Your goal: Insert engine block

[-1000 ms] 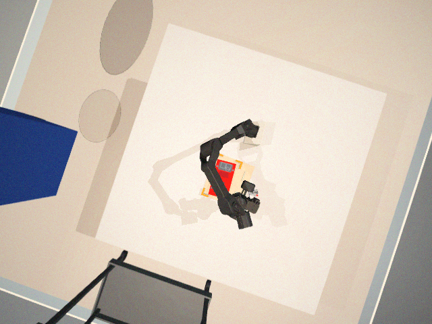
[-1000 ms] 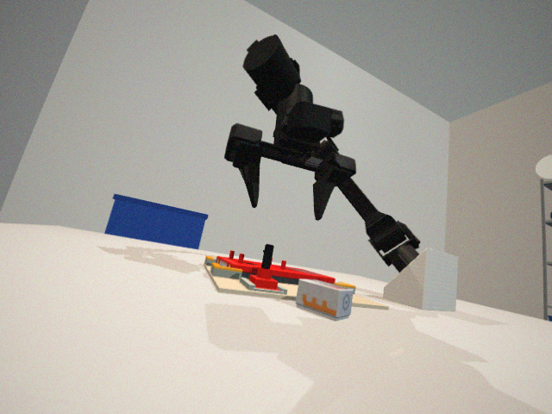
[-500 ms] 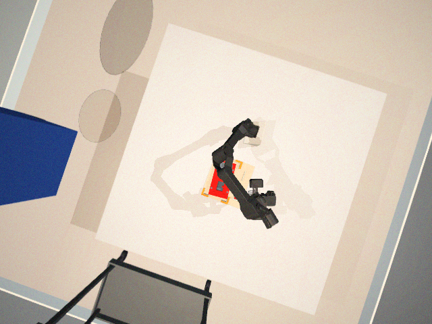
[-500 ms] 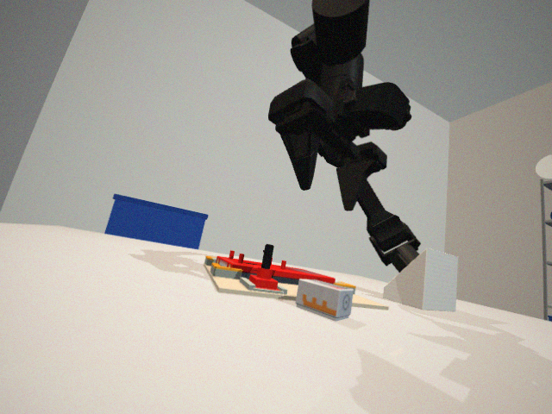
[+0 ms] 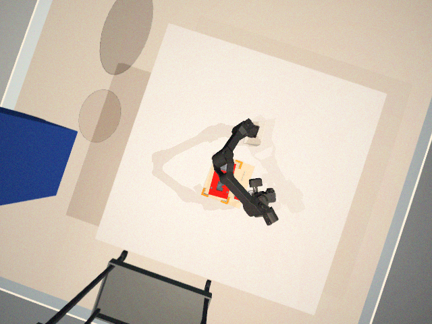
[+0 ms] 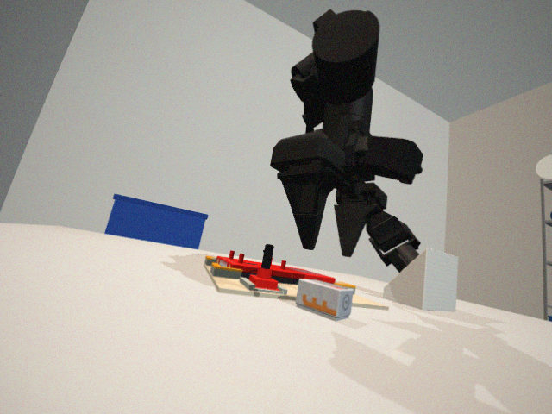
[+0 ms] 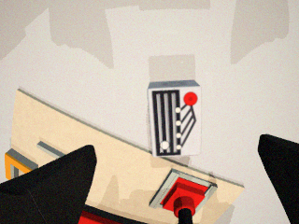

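The engine block [image 6: 323, 299] [image 7: 174, 122] is a small pale box with dark slots, a red dot on top and orange marks on one side. It lies on the table just off the board's edge; the arm hides it in the top view. My gripper [image 6: 328, 250] [image 7: 180, 149] is open and empty above the engine block, with the block between the two fingers in the wrist view. The red car body [image 5: 215, 191] [image 6: 307, 273] [image 7: 100, 219] lies on the tan board [image 5: 248, 171] [image 6: 231, 286] [image 7: 56, 126]. Grey recesses show in it; the rib cannot be made out.
A red piece [image 6: 264, 281] [image 7: 189, 190] with an upright black post sits in a grey frame on the board, close to the engine block. Orange corner brackets [image 5: 239, 163] [image 6: 226, 270] stand around the car body. A pale wedge [image 6: 439, 280] stands by the arm's base.
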You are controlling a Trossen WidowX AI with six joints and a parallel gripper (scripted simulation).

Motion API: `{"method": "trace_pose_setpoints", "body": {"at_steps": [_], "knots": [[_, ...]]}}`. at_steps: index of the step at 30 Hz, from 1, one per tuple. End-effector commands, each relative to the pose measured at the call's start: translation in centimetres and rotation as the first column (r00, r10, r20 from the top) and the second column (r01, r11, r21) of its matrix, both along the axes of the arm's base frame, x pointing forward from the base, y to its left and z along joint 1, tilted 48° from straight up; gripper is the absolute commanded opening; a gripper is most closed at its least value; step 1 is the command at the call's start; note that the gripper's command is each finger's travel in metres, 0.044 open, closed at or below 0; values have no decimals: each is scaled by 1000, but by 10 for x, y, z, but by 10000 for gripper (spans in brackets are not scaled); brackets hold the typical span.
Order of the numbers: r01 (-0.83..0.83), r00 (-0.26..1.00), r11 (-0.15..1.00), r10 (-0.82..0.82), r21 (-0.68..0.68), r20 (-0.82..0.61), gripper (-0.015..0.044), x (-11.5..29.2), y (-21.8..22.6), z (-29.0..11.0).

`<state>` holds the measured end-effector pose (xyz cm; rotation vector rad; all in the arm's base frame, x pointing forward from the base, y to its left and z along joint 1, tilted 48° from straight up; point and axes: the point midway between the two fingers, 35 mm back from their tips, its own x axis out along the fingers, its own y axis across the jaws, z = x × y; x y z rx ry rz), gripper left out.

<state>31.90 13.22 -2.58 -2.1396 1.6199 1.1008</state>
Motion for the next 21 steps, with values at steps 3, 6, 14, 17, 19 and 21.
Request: {"method": "trace_pose_setpoints", "body": {"at_steps": [3, 6, 14, 17, 19, 21], "knots": [[-16, 1000, 1000, 16, 0, 5, 440, 1, -9, -11], [-16, 1000, 1000, 16, 0, 5, 440, 1, -13, -14], [-16, 1000, 1000, 16, 0, 5, 440, 3, -22, -22], [-16, 1000, 1000, 16, -1, 5, 440, 3, -25, -25], [-16, 1000, 1000, 16, -1, 5, 440, 4, -28, -27], [-16, 1000, 1000, 16, -1, 6, 440, 4, -30, -29]]}}
